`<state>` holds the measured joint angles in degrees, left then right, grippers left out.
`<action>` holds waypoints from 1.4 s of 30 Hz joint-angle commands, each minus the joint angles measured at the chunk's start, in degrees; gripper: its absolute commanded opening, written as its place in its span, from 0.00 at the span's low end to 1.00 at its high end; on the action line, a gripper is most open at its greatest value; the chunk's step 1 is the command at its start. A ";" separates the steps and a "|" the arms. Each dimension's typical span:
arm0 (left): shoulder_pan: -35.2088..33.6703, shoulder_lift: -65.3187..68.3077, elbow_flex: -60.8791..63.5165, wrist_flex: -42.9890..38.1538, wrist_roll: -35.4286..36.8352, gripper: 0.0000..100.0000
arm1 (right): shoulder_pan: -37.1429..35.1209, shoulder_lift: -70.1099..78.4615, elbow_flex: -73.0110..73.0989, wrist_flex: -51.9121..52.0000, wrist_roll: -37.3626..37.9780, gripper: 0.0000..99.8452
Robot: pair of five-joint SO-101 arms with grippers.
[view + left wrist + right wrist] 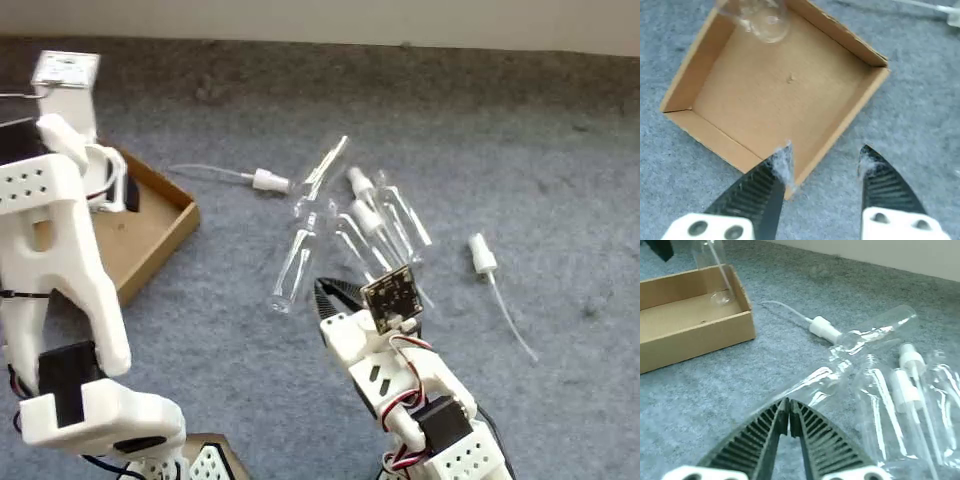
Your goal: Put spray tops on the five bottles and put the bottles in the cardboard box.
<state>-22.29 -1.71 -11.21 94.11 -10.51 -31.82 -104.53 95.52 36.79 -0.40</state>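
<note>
A grey, felt-like desk (520, 130) runs back to a pale wall (400, 20). Toward its left side sits the shallow cardboard box (845, 125), open on top. It holds one clear boxed bottle (765, 20), base down on the box floor near a wall, with a thin tube visible inside it. The left gripper (826, 165) hangs over the box's nearer corner, its fingers partly open and empty. Four more clear bottles lie on their sides in a loose fan at mid-desk. The far bottle (322, 168) has its long axis slanting toward the far right. The near bottle (293, 258) runs almost near-to-far. The third bottle (357, 245) and fourth bottle (408, 215) slant from near right to far left. Four spray tops lie on the cloth. The left loose top (266, 180) has its tube trailing toward the box. The right loose top (482, 254) lies apart, with its tube pointing to the near right. Two pile tops (358, 181) lie among the bottles; whether they are fitted cannot be told. The right gripper (789, 407) is pinched closed on nothing, with its tips just beside the near bottle.
</note>
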 commanded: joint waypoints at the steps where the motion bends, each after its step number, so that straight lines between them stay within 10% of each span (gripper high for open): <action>1: 8.13 -4.97 -1.10 2.55 -0.35 0.17 | 5.76 -0.66 6.64 -1.71 -0.35 0.00; 17: 35.65 -5.23 4.62 -1.23 1.49 0.17 | 27.30 -0.66 3.47 -1.36 -0.35 0.00; 26: 38.99 3.91 7.69 -7.12 6.59 0.38 | 32.04 -0.66 6.64 -1.36 -0.35 0.00; 42: 38.37 32.40 -19.12 -2.29 6.68 0.38 | 32.04 -0.57 6.64 -1.36 -0.35 0.00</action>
<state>15.52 27.65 -22.11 88.13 -4.44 -0.44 -104.53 95.52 36.79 -0.40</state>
